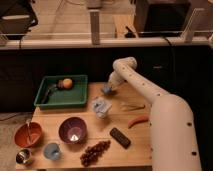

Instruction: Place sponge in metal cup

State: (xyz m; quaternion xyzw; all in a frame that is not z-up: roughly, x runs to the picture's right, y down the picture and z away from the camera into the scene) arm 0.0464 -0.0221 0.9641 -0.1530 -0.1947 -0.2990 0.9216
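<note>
One tray (71, 97), two bowls and two cups sit on the bench (50, 117). The tray holds an orange (66, 83) and a dark object (50, 92). The brown bowl (19, 139) holds a utensil (29, 131), and the purple bowl (65, 129) sits beside it. The metal cup (23, 156) and blue cup (52, 151) stand at the front left. The tool (107, 90) is at the back edge with a blue lump, maybe the sponge (106, 90), at its tip. I cannot tell whether it is clenched.

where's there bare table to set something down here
Bare wood lies in front of the green tray, behind the orange bowl and purple bowl, and between the crumpled packet, red chili and dark block. The front left is crowded: metal cup, blue cup, grapes. The gripper hangs at the back, right of the tray.
</note>
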